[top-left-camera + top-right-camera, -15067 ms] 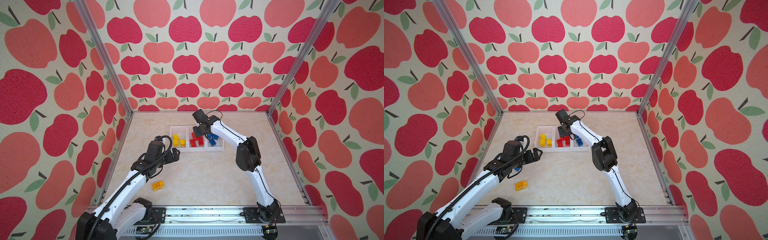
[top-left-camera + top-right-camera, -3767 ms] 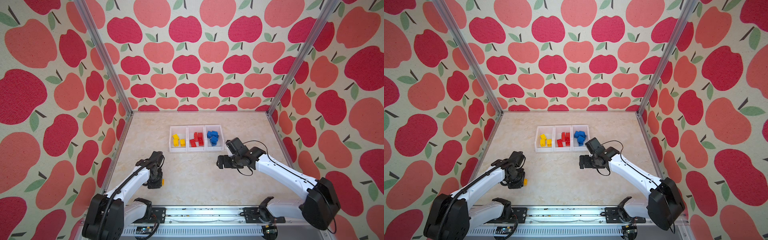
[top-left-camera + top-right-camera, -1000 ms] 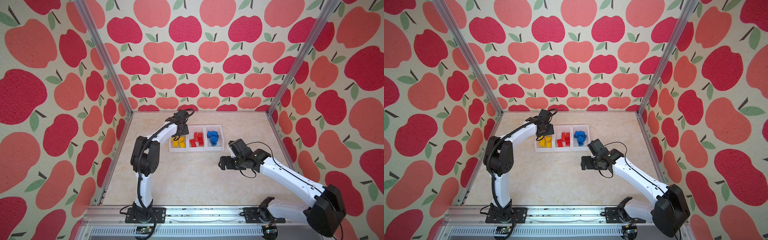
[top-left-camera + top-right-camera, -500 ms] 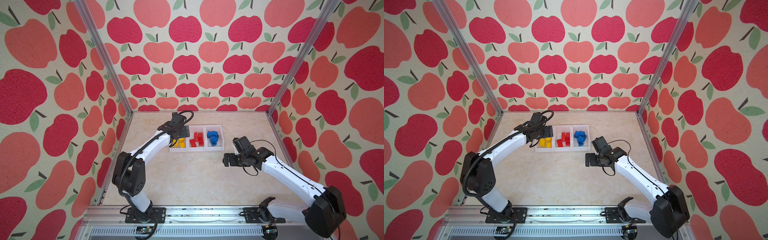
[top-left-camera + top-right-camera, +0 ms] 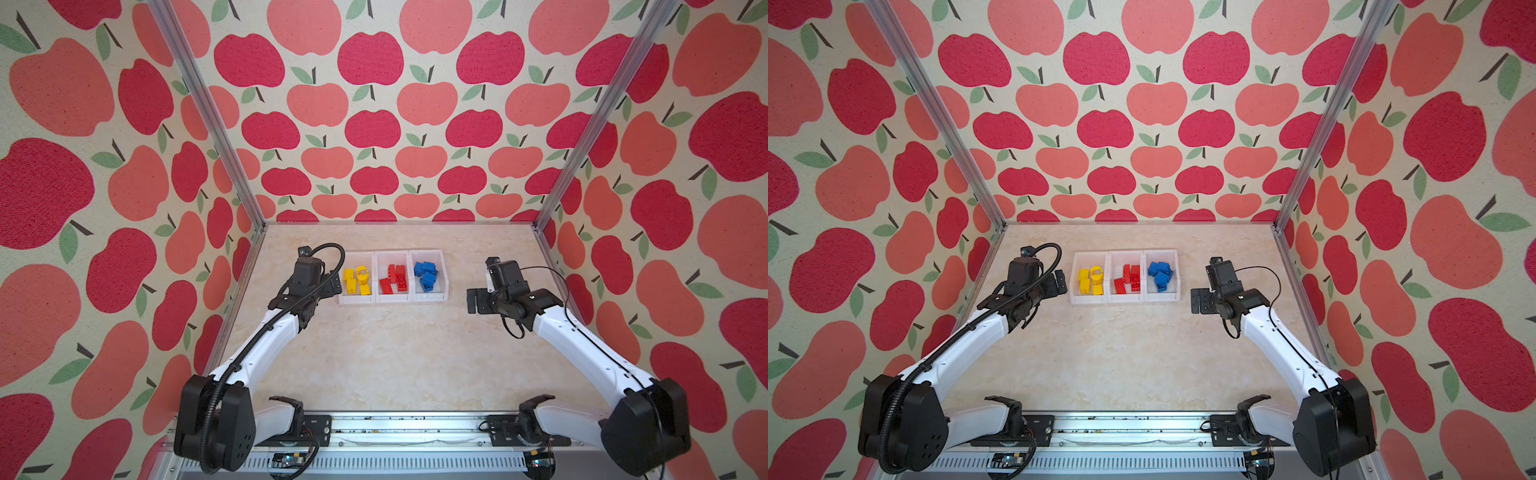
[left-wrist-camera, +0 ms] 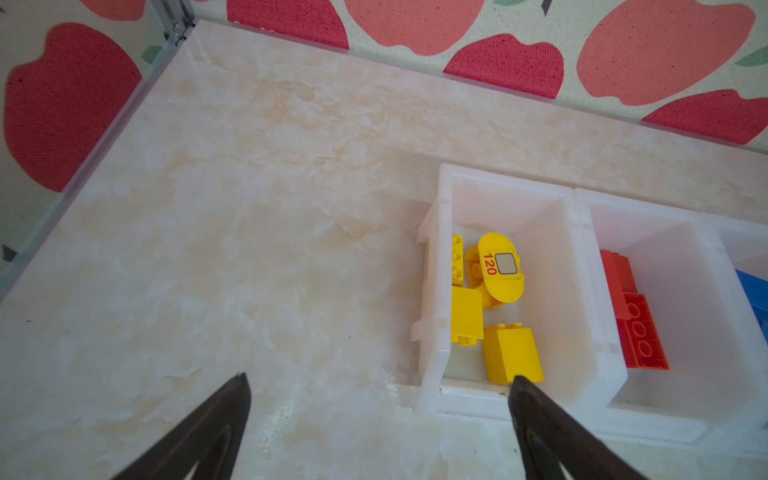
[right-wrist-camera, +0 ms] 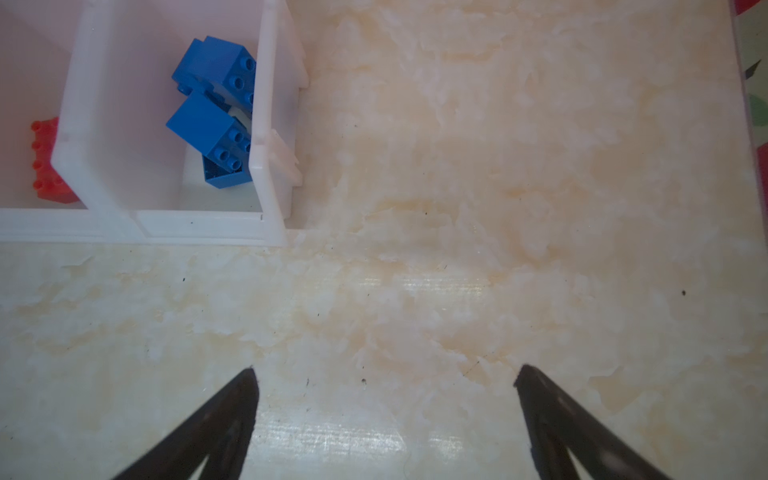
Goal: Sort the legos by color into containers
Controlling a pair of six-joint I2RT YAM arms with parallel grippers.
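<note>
Left arm [image 5: 270, 345] withdrew; containers [image 5: 392, 300] hold legos [image 5: 395, 277].

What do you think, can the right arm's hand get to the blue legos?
Probably yes. The right hand is open, empty and beside the end bin holding the blue legos. That bin is open-topped and nothing stands between, though it must reach over the wall.

Bright, even light; wrist views soft, table [image 7: 415, 291] glaring.
</note>
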